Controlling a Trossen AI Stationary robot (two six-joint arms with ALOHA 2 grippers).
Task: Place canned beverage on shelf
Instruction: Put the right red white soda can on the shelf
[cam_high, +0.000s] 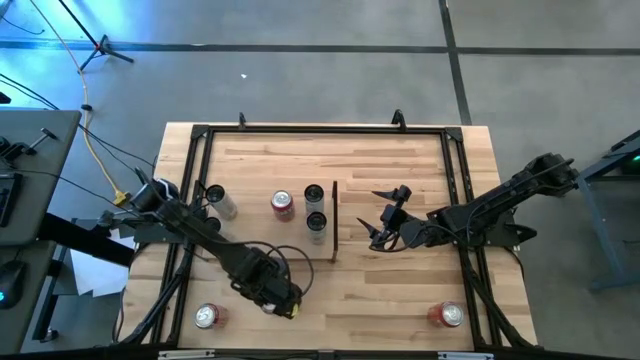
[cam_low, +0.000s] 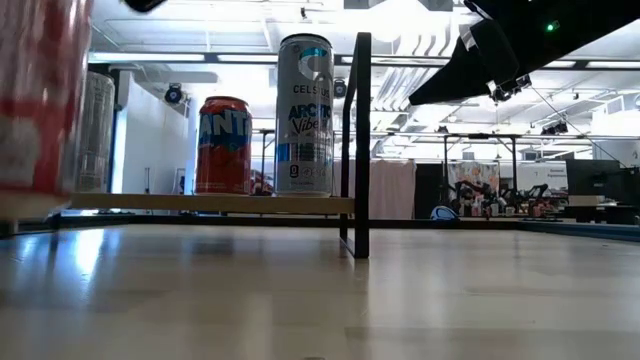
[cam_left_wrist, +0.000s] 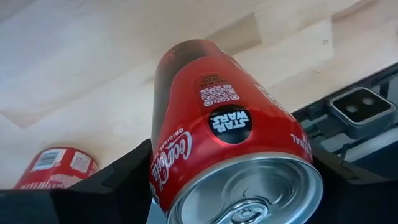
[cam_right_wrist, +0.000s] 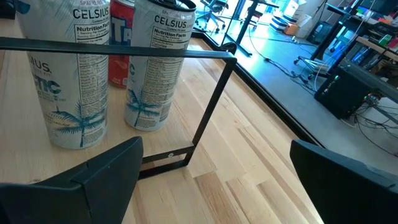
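**Left claw pinches a Coca-Cola can at the table's lower edge**

The left gripper (cam_high: 275, 297), low and left of centre in the high view, pinches a red Coca-Cola can (cam_left_wrist: 230, 143) between its fingers (cam_left_wrist: 118, 186). Another red can (cam_high: 207, 317) stands just left of it. The shelf (cam_high: 262, 185), at mid-frame, carries a Fanta can (cam_high: 283, 204), two Celsius cans (cam_high: 315, 210) and, at its left end, more silver cans. The right gripper (cam_high: 385, 222) hangs spread wide, right of the shelf's dark upright strip (cam_high: 334, 220).

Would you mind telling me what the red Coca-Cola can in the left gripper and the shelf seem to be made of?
Coca-Cola can: apparently aluminium, with a glossy red printed wall and a bare silvery lid with a pull tab.
Shelf: a pale board with visible grain, probably wood, matt finish; its thin black upright frame looks like painted metal.
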